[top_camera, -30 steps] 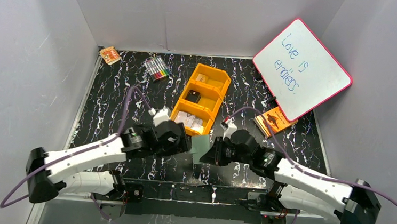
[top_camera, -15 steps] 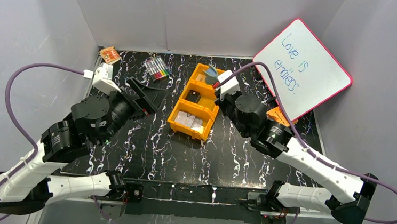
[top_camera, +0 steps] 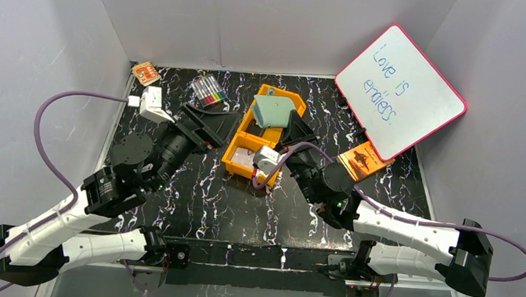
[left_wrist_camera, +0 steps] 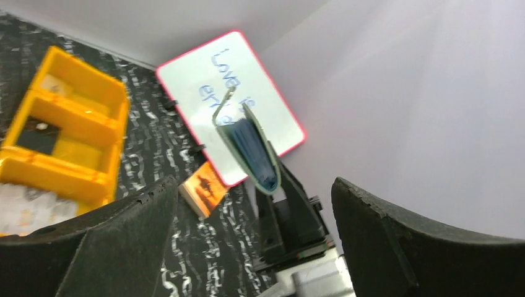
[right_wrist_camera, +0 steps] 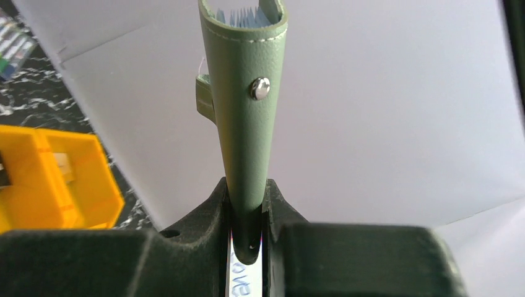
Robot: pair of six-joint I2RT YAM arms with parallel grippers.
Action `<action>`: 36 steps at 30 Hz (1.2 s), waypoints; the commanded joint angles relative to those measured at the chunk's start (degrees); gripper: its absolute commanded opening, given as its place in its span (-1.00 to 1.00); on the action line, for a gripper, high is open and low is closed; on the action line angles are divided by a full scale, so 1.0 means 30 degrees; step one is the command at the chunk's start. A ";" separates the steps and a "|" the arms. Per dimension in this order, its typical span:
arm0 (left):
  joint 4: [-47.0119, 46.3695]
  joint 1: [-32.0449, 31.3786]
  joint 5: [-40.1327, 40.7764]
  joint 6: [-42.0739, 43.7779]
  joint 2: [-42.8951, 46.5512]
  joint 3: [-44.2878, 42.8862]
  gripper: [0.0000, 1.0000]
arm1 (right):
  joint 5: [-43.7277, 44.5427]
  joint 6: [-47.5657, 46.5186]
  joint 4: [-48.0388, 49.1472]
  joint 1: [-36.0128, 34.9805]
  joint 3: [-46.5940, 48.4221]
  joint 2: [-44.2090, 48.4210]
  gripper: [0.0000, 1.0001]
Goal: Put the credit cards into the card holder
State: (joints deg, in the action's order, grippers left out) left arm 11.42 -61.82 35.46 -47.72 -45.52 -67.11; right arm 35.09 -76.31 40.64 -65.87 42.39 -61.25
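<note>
- The right fingers [right_wrist_camera: 282, 213] are clamped shut on the card holder [right_wrist_camera: 247, 124]. They pinch its bottom edge from both sides, and the rest of it sticks straight up toward the top of the right wrist view.
- The sage-green outside faces that camera, with the round snap button [right_wrist_camera: 260, 88] showing on it. A sliver of the pale blue inside peeks out at the very top of the frame.
- In the left wrist view the card holder is edge-on near the centre of the frame, up in the air in front of the whiteboard [left_wrist_camera: 210, 65]. It gapes a little, so you can see the blue lining between the two green flaps.
- From overhead it's a green patch over the upper end of the orange tray [top_camera: 241, 136], held up off the table [top_camera: 200, 193].
- The left fingers [left_wrist_camera: 93, 241] are spread wide with nothing between them. One fills the lower left corner of the left wrist view and the other the lower right.
- The card holder shows through the gap between them, but it's well apart from both.
- From overhead, the left arm sits left of centre with its tips near the tray's left side. They're high above it and don't touch it.
- The credit cards [top_camera: 244, 158] lie flat in the tray compartment lowest in the frame, partly hidden by the right wrist's camera. Neither set of fingers is on them.
- A small black item [left_wrist_camera: 37, 133] sits in the middle compartment.
- A bundle of markers [top_camera: 208, 89] lies at the upper left of the table.
</note>
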 commanded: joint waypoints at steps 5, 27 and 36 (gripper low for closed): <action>-0.4758 0.0041 -0.3989 0.1171 -0.2547 -0.0601 0.83 | 0.1102 -0.5336 0.4546 -0.1543 0.0690 -0.0001 -1.00; -0.3190 0.0041 -0.1933 -0.3831 -0.4147 -0.0980 0.45 | 0.2374 -0.5793 0.5267 -0.1797 0.0635 0.0034 -1.00; -0.2464 0.0041 -0.1681 -0.4456 -0.5132 -0.1931 0.23 | 0.2453 -0.6153 0.5692 -0.1935 0.0890 -0.0291 -1.00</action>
State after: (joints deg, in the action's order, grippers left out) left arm 4.40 -61.82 28.18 -59.92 -60.75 -70.30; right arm 41.95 -93.89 51.16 -71.05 42.39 -62.37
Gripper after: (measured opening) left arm 0.636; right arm 0.219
